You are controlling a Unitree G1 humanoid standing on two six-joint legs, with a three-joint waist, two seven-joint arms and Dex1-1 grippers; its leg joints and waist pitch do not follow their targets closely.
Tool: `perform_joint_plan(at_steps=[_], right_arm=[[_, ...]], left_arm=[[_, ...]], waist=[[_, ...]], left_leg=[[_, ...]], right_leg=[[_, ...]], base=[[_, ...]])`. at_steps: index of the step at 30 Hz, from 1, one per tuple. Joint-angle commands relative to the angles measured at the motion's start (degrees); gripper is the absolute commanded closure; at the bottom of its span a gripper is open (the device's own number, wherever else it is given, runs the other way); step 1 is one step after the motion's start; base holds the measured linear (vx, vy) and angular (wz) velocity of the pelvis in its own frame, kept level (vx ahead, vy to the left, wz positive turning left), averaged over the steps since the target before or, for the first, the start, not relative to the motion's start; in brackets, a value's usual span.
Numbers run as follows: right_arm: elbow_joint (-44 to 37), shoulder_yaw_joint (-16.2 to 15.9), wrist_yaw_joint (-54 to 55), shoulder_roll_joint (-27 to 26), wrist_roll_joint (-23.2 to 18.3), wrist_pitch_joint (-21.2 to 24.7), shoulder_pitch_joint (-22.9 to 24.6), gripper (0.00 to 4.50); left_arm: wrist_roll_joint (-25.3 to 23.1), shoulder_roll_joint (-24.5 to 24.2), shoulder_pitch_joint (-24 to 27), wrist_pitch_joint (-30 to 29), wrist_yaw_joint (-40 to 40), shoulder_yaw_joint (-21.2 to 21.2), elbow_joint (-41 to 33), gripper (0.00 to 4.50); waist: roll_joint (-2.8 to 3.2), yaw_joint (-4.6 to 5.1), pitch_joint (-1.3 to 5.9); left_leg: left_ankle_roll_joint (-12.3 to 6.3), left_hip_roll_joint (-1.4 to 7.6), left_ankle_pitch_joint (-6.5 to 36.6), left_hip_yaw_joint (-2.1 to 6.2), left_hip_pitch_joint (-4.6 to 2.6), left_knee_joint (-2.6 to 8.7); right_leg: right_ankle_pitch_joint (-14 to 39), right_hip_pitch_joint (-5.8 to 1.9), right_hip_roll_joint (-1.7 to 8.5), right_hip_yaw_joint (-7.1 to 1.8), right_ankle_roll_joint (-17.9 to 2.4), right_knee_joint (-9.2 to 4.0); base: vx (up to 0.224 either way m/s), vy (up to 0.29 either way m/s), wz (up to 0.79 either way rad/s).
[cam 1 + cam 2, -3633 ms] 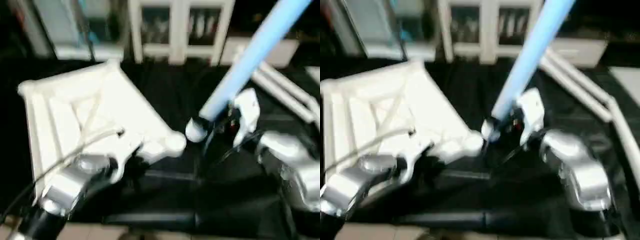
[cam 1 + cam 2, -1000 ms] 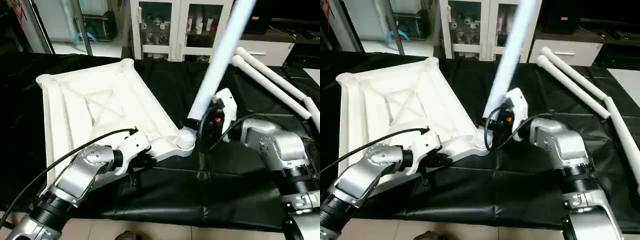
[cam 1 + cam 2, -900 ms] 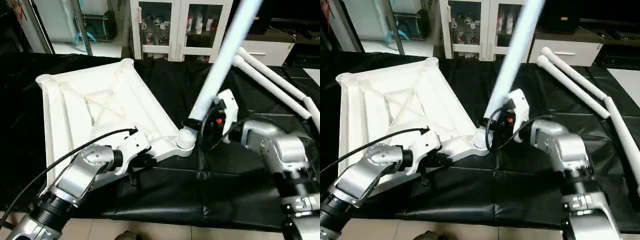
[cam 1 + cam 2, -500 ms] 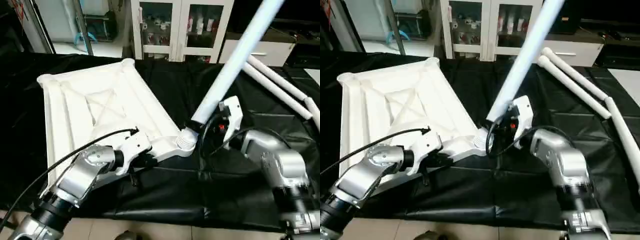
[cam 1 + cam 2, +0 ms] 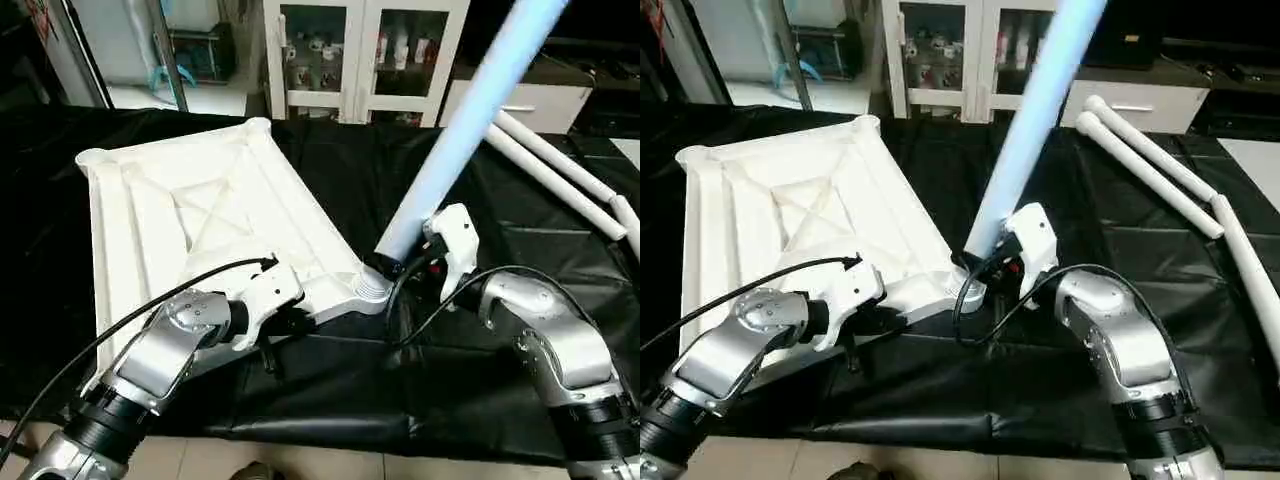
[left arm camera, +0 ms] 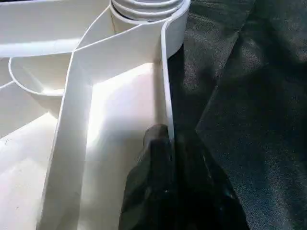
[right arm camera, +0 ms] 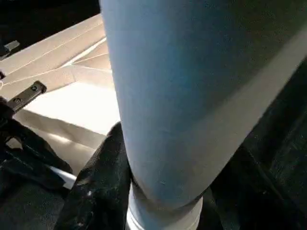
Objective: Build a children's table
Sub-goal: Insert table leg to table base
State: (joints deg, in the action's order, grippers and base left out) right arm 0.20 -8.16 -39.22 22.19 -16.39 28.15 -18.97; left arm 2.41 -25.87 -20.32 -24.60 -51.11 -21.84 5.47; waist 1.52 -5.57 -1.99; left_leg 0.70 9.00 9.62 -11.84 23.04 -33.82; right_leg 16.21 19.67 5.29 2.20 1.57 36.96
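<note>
The white tabletop (image 5: 200, 210) lies upside down on the black work table, ribs up. My left gripper (image 5: 285, 318) is shut on its near rim (image 6: 164, 72), one black finger (image 6: 151, 167) on each side of the thin wall. A short way along that rim is the round corner socket (image 5: 370, 290). One white leg (image 5: 470, 120) rises from this socket, leaning up and to the right. My right gripper (image 5: 400, 262) is shut on the leg (image 7: 182, 96) just above its lower end, a black finger (image 7: 96, 191) at each side.
Two more white legs (image 5: 540, 160) lie side by side at the back right of the black cover. Another leg (image 5: 625, 215) lies at the right edge. Black cables loop from both wrists. Cabinets stand behind the table.
The held leg leans further to the right than a second ago. My right forearm has swung lower and nearer. The left gripper and the tabletop have stayed put.
</note>
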Motion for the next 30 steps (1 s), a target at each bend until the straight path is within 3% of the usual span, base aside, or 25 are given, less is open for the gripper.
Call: perform_joint_plan(at_steps=[1, 8, 9, 10, 11, 12, 13, 17, 22, 23, 24, 28, 30], right_arm=[[4.9, -5.2, -2.4, 1.7, 3.3, 6.4, 2.1, 2.66], [7.8, -6.9, -4.4, 2.1, 3.2, 9.7, -1.6, 2.66], [9.4, -7.1, -4.2, 1.6, 3.3, 10.0, -2.7, 2.66], [11.1, -6.9, -3.8, 1.1, 3.3, 10.2, -3.4, 2.66], [12.3, -6.8, -3.4, 0.6, 3.4, 10.0, -3.6, 2.66], [14.0, -6.7, -2.9, 0.2, 3.7, 9.7, -3.6, 2.66], [14.4, -6.7, -2.8, 0.1, 3.8, 9.6, -3.5, 2.66], [16.5, -6.8, -2.3, -0.6, 4.5, 9.0, -2.4, 2.66], [17.4, -6.0, -1.7, -1.5, 4.2, 9.3, -1.9, 2.66], [17.7, -5.7, -1.5, -1.7, 4.1, 9.4, -2.1, 2.66], [18.8, -5.3, -1.2, -2.0, 4.1, 9.2, -2.6, 2.66], [22.8, -3.0, 1.3, -3.3, 4.3, 7.6, -4.1, 2.66], [25.1, 1.5, 4.4, -5.1, 2.4, 7.3, -5.9, 2.66]], left_arm=[[1.6, 1.8, 0.2, 3.8, -0.6, 0.5, -0.8, 4.5], [1.6, 1.6, 0.4, 4.0, -1.1, 0.3, -1.0, 4.5], [1.5, 1.6, 0.4, 4.0, -1.0, 0.3, -1.0, 4.5], [1.5, 1.7, 0.4, 4.0, -0.9, 0.3, -1.0, 4.5], [1.4, 1.8, 0.4, 4.0, -0.8, 0.3, -0.9, 4.5], [1.4, 1.9, 0.4, 4.0, -0.8, 0.4, -0.9, 4.5], [1.4, 1.9, 0.3, 3.9, -0.7, 0.4, -0.9, 4.5], [1.2, 2.0, 0.3, 4.0, -0.7, 0.4, -0.6, 4.5], [1.1, 2.0, 0.3, 4.1, -0.9, 0.4, -0.4, 4.5], [1.1, 2.0, 0.2, 4.1, -1.0, 0.4, -0.4, 4.5], [1.0, 2.0, 0.1, 4.2, -1.2, 0.4, -0.2, 4.5], [0.6, 2.1, -0.1, 4.4, -1.5, 0.5, 0.1, 4.5], [0.6, 2.1, -0.3, 4.4, -1.6, 0.5, 0.3, 4.5]], waist=[[-1.3, 0.45, 2.04], [-1.28, 0.52, 2.06], [-1.35, 0.52, 2.04], [-1.99, 0.63, 2.01], [-1.59, 0.57, 2.08], [-1.91, 0.66, 1.98], [-1.58, 0.7, 2.01], [-1.83, 1.07, 1.67], [-1.84, 1.12, 1.7], [-1.86, 1.11, 1.71], [-1.51, 1.09, 1.74], [-1.48, 1.28, 1.79], [-1.45, 1.59, 1.57]], left_leg=[[2.44, 4.69, 16.2, 2.53, -2.27, 5.05], [2.37, 4.69, 15.9, 2.51, -2.29, 5.09], [2.49, 4.7, 16.1, 2.52, -2.28, 5.02], [2.43, 4.72, 16.2, 2.47, -2.25, 5.1], [2.53, 4.75, 15.8, 2.53, -2.28, 5.06], [2.53, 4.75, 16.0, 2.5, -2.24, 5.11], [2.98, 4.76, 16.6, 2.61, -2.3, 5.26], [5.9, 4.82, 24.0, 3.14, -2.74, 5.69], [7.2, 4.86, 27.5, 3.49, -3.19, 5.89], [7.19, 4.87, 27.5, 3.48, -3.19, 5.94], [7.39, 4.87, 27.7, 3.47, -3.36, 6.06], [7.92, 4.85, 28.2, 3.49, -3.47, 6.4], [8.59, 4.76, 31.4, 3.68, -3.64, 6.47]], right_leg=[[11.7, 0.88, 4.12, -2.71, -8.1, -6.23], [10.6, 0.87, 3.99, -2.62, -9.0, -6.06], [11.3, 0.81, 4.2, -2.72, -8.9, -6.16], [12.1, 0.77, 4.12, -2.67, -8.9, -6.27], [11.7, 0.87, 4.24, -2.71, -9.1, -6.14], [12.0, 0.92, 4.17, -2.67, -9.0, -6.21], [12.3, 0.97, 4.14, -2.63, -8.9, -6.18], [21.1, 1.44, 4.47, -2.81, -6.9, -6.94], [24.4, 1.89, 4.63, -2.96, -5.6, -7.46], [24.2, 1.86, 4.6, -2.96, -5.5, -7.48], [23.4, 1.94, 4.49, -2.96, -5.5, -7.5], [21.5, 1.93, 4.4, -2.85, -6.1, -7.54], [24.5, 2.27, 4.56, -2.9, -6.0, -7.8]], base=[[0.0, 0.0, 0.0], [0.0, 0.0, 0.0], [0.0, 0.0, 0.0], [0.0, 0.0, 0.0], [0.0, 0.0, 0.0], [0.0, 0.0, 0.0], [0.0, 0.0, 0.0], [0.0, 0.0, 0.0], [0.0, 0.0, 0.0], [0.0, 0.0, 0.0], [0.0, 0.0, 0.0], [0.0, 0.0, 0.0], [0.0, 0.0, 0.0]])
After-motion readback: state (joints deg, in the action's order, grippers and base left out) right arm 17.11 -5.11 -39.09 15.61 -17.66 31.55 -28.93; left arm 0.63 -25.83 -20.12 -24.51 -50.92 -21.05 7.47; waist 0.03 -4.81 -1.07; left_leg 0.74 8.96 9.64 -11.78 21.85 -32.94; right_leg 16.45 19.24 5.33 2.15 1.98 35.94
